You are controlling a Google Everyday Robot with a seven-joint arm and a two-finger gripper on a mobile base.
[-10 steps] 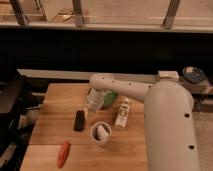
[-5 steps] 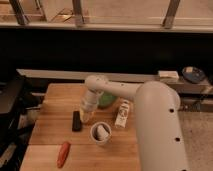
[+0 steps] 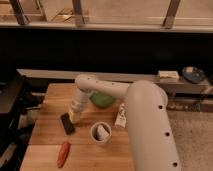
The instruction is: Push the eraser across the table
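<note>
The eraser [image 3: 67,123] lies toward the left edge of the table [image 3: 50,131], tilted. The gripper [image 3: 74,116] sits just beside its right end; its grip I cannot tell. A white cup [image 3: 101,133] stands nearby, an orange carrot-shaped thing [image 3: 63,154] near the front-left corner.

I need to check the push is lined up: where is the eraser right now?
The eraser lies left of centre on the table, beside the gripper, left of the white cup.
</note>
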